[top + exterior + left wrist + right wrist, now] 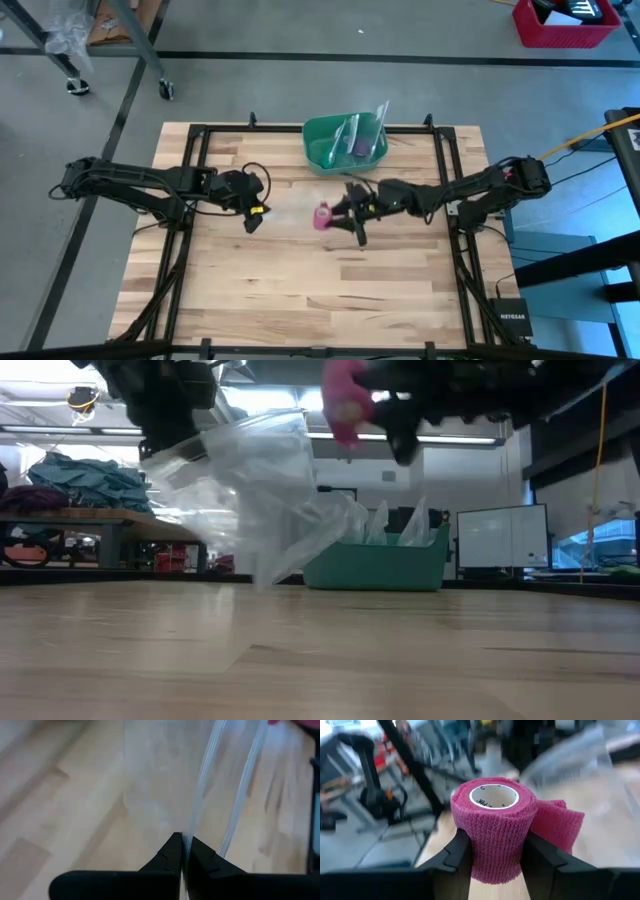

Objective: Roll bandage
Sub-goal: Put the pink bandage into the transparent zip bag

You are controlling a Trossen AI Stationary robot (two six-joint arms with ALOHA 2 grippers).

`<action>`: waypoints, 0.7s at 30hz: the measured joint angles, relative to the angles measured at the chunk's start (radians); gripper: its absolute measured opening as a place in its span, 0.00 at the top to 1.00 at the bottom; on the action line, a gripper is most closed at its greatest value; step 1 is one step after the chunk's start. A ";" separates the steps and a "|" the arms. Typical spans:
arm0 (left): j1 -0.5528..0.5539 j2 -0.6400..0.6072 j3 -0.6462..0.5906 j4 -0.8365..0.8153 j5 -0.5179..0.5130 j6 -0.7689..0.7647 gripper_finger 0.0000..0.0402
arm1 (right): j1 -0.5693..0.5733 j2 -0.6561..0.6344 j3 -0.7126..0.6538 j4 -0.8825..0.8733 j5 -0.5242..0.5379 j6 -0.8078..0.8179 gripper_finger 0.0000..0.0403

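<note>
Bandage, one magenta woven-fabric roll [495,827] on a white core, sits clenched between the right gripper [495,855] fingers, raised above the wooden table [300,290] near centre. Judged light, soft and compressible; grip across the roll's sides. The left gripper [182,851] pinches one clear crinkly plastic bag [265,490]. One green plastic bowl [322,135] stands behind.

The table's near half [320,290] is left free. Between the arms, passage is blocked by a clear bag [265,490]. The far edge is occupied by a green bowl [343,143].
</note>
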 joint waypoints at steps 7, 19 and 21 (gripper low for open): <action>0.000 0.037 0.000 0.127 -0.219 0.044 1.00 | -0.039 0.023 0.155 -0.008 0.009 -0.076 0.67; -0.027 0.131 0.000 0.368 -0.300 0.143 1.00 | -0.070 0.160 0.389 -0.150 0.027 -0.217 0.67; -0.039 0.125 0.000 0.380 -0.299 0.135 1.00 | -0.076 0.159 0.403 -0.181 0.063 -0.252 0.67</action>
